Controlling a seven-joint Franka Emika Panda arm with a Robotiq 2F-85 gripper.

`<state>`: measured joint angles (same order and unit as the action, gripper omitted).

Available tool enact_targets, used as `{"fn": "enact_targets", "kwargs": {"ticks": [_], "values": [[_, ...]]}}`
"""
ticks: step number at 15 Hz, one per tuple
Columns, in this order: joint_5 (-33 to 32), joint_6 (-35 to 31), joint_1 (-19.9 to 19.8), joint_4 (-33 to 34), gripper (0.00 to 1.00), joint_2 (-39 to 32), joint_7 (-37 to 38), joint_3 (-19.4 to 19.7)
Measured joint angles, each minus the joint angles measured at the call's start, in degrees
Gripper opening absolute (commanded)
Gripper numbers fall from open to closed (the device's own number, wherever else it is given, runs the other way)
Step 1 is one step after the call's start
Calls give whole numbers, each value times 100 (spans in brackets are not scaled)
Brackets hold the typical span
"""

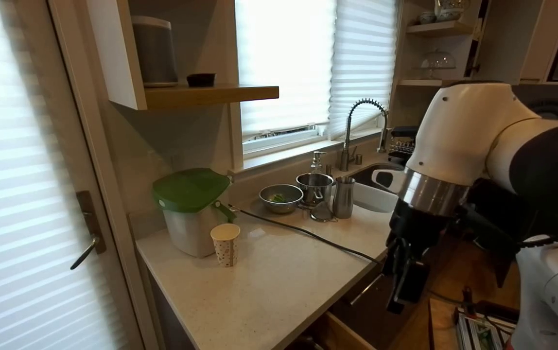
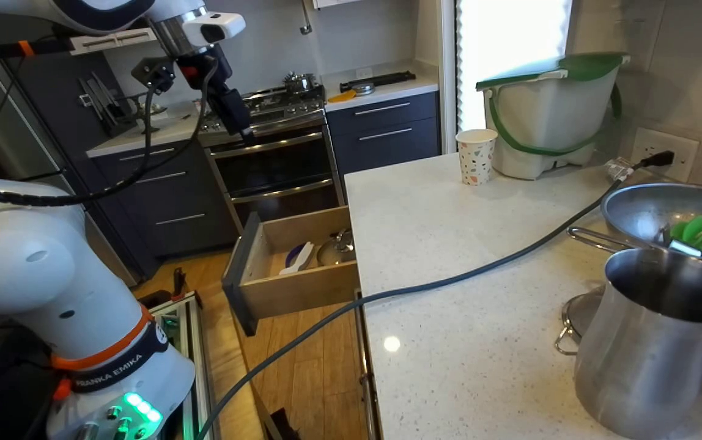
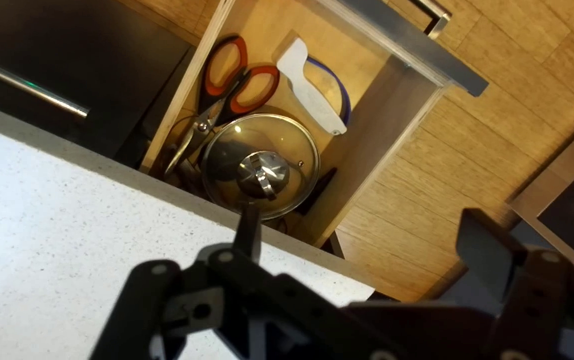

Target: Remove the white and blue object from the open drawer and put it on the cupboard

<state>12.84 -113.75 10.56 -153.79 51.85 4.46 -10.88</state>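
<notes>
With the pale speckled stone-like worktop (image 2: 449, 342) as goal and the dark-fronted wooden drawer (image 2: 302, 293) open, you seem at the approach: your wide-spread, empty jaws likely need aligning, then lowering around the slim white-and-blue object (image 3: 312, 96) inside.

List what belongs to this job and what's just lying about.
Job:
oblong white and blue object
open dark-fronted wooden drawer
cream-topped cupboard
black two-fingered gripper

Lying about:
orange-handled metal scissors
round glass lid
pale speckled cup
</notes>
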Motion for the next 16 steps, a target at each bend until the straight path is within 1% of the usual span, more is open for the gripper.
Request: {"fn": "enact_targets", "kwargs": {"ticks": [3,4,9,12,14,16], "values": [[-416,-428,-42,-52,100,-469,-27,-204],[-443,-476,-42,-63,100,-575,-24,-215],[-443,-477,-35,-18,100,-530,-24,-191],[-486,-447,55,-67,100,-695,-307,-188],[-501,-492,135,-189,100,-1085,-587,-189],[-656,-722,185,-314,100,-1685,-766,-236]]}}
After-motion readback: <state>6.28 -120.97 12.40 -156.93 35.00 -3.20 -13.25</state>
